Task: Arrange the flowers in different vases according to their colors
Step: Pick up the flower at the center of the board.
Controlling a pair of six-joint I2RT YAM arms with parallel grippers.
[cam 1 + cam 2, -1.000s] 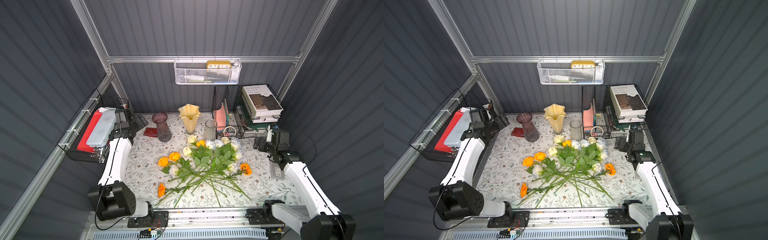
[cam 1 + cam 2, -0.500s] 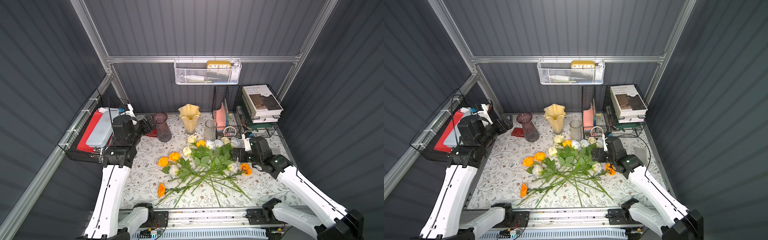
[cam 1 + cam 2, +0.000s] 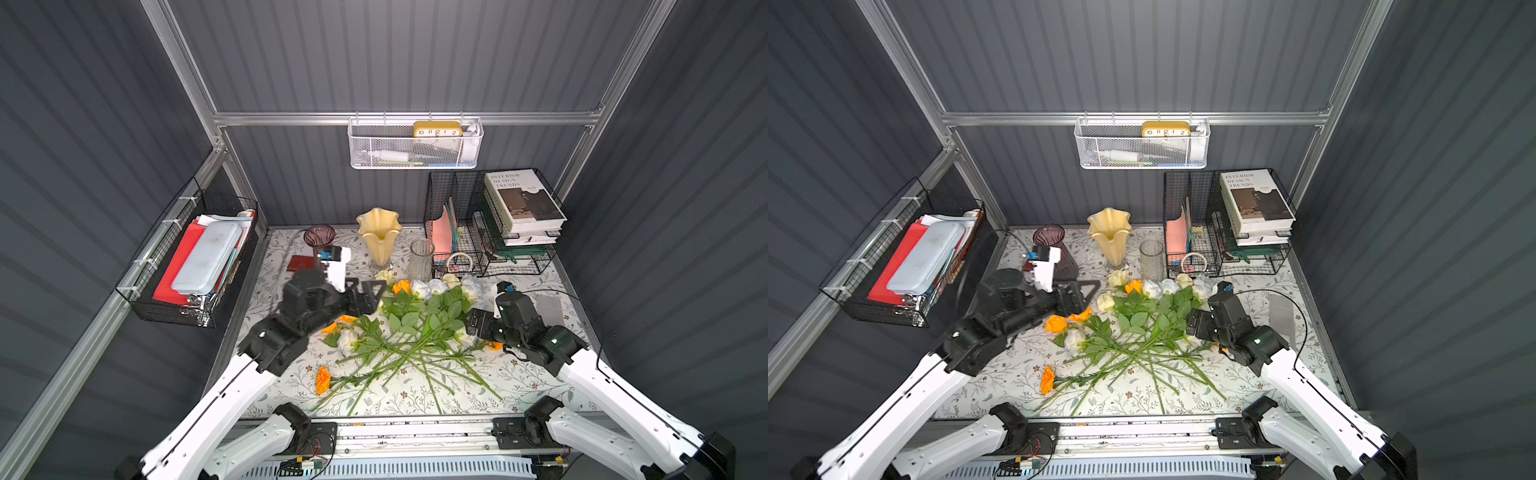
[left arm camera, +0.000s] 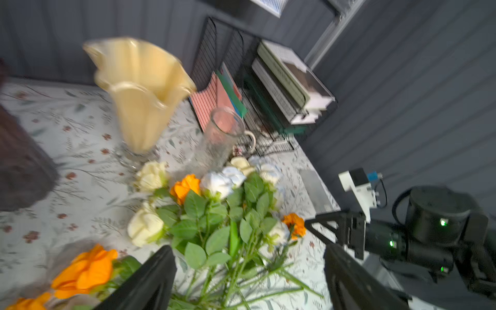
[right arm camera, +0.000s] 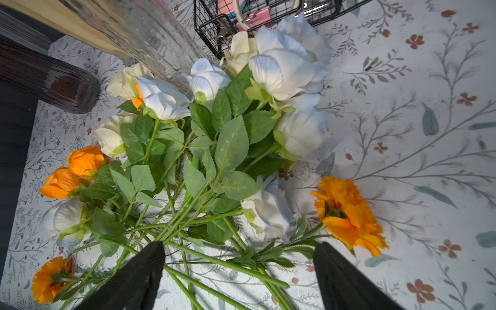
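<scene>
Grey ribbed walls are enclosing a table [image 3: 528,395] dressed in a floral-print cloth. All the flowers [image 3: 409,332] are lying in one loose heap at the centre of the frame in both top views, stems crossing toward the lower edge, blooms pointing toward the upper edge. Three vases are standing upright in a row just above the heap: the ribbed purple vase [image 3: 318,237] at left, the cream-yellow vase [image 3: 379,239] in the middle, the clear glass vase [image 3: 421,259] at right, just beside the nearest white blooms; no flower is standing in any of them. We are finding the left gripper [image 3: 375,296] hovering over the heap's upper left edge, jaws spread wide and holding nothing. The right gripper [image 3: 472,327] is hanging at the heap's right edge, near an orange marigold [image 5: 349,214], jaws likewise wide apart with nothing clamped; green stems are lying below the gap, and the fingertips [image 5: 150,263] are not touching them. A second marigold [image 3: 323,380] is lying at the heap's lower left.
</scene>
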